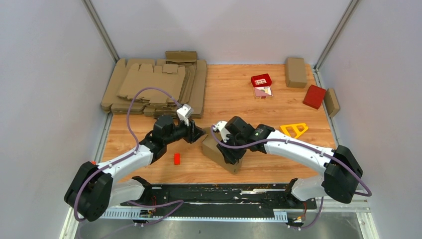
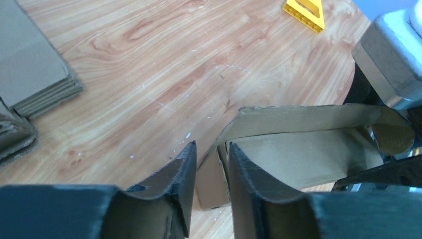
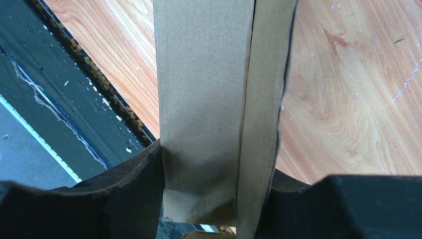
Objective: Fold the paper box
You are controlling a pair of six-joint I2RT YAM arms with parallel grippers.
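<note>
Right hand (image 3: pixel 214 199) clamps the paper box (image 1: pixel 219 152) across its sides, on the bench (image 1: pixel 234 94). Left hand (image 2: pixel 211 164) released, fingers straddling an end flap edge.

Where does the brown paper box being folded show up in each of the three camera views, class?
Top external: the paper box lies low of centre, between both grippers.
Left wrist: lower right, open end facing the camera.
Right wrist: centre, upright between the fingers.
Shared landmark: the wooden table.
</note>
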